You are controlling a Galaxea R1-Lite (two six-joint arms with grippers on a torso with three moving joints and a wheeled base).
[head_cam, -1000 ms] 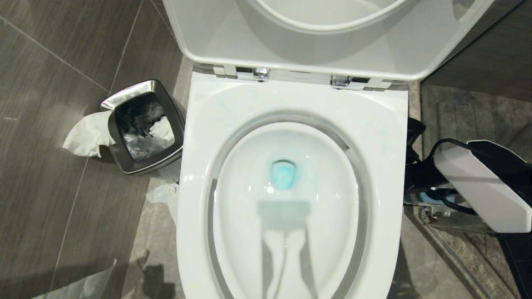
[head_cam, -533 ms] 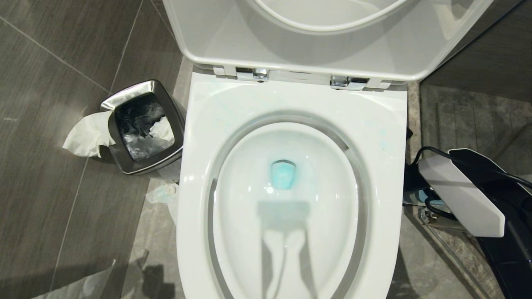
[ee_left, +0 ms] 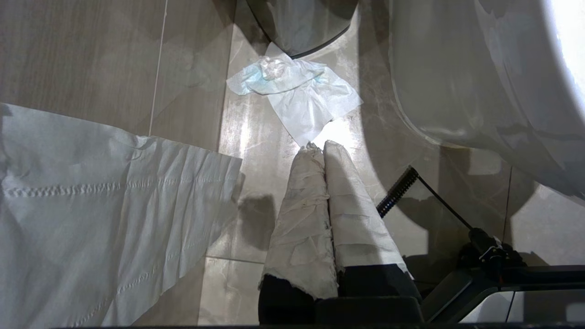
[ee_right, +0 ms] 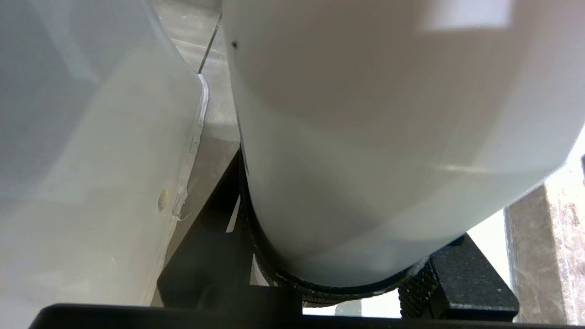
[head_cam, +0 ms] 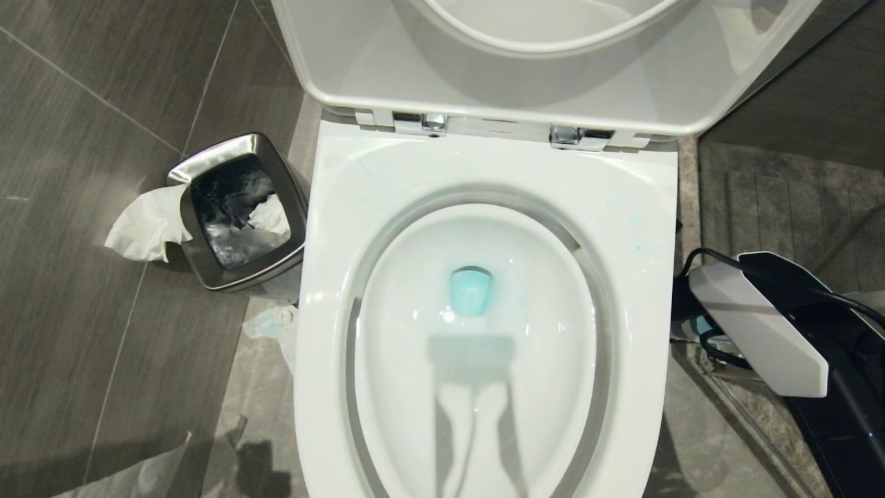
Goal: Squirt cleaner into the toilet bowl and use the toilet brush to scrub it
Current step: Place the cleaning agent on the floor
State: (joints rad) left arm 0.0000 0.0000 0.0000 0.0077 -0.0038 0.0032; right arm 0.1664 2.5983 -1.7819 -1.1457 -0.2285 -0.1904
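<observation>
The toilet bowl [head_cam: 643,207] stands open, seat and lid raised, with turquoise cleaner [head_cam: 471,290] tinting the water in its drain and faint blue streaks on the rim. My right arm [head_cam: 753,332] hangs low beside the bowl's right side. In the right wrist view the right gripper [ee_right: 333,274] is shut on a large white rounded bottle [ee_right: 388,137], next to the toilet's outer wall [ee_right: 91,160]. My left gripper [ee_left: 320,146], its fingers wrapped in white tape, is shut and empty, pointing at the floor beside the toilet's base [ee_left: 457,91]. The toilet brush is out of view.
A square steel waste bin [head_cam: 235,207] stands left of the toilet with tissue [head_cam: 145,225] hanging from it. A crumpled blue-stained tissue [ee_left: 292,87] and a large paper sheet [ee_left: 91,214] lie on the floor. A metal rail [head_cam: 733,373] runs under the right arm.
My right arm has sunk and drawn closer to the bowl's right side, still holding the white bottle. The bowl and the left gripper are unchanged.
</observation>
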